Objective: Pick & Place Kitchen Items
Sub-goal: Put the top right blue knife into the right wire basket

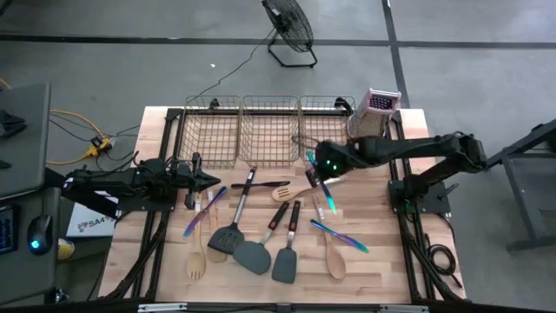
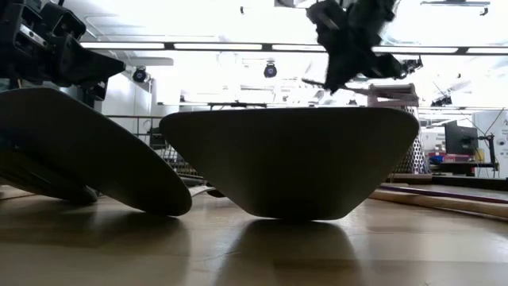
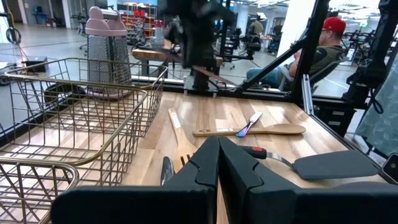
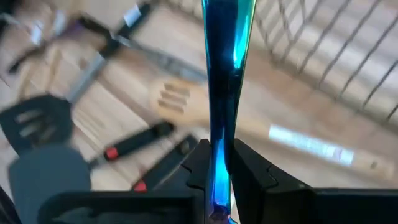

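A pale wooden table (image 1: 382, 261) carries three wire mesh baskets (image 1: 268, 130) in a row along its far edge, with an upright metal box grater (image 1: 375, 111) with a pinkish top just to their right. In front of the baskets the kitchen items (image 1: 261, 228) lie spread across the middle of the table: dark grey spatulas (image 1: 252, 255) nearest the front edge, black-handled tools beside them, a slotted wooden spoon (image 1: 287, 192) farther back, a wooden fork (image 1: 196, 261) at front left, and an iridescent blue-purple piece (image 1: 340, 236) to the right.

The right arm reaches in from the right side, its right gripper (image 1: 321, 170) raised above the table just in front of the middle and right baskets. Its fingers (image 4: 249, 168) are clamped on a slim blue-teal utensil (image 4: 224, 87), which points away from the wrist over the slotted wooden spoon and the basket wire.

The left arm rests at the table's left edge, its left gripper (image 1: 211, 180) just left of the spread utensils, with its fingers (image 3: 239, 171) pressed together on nothing.

Beyond the table, a person (image 3: 311, 56) in a red cap sits in the room, and a floor fan (image 1: 289, 33) stands past the far edge.
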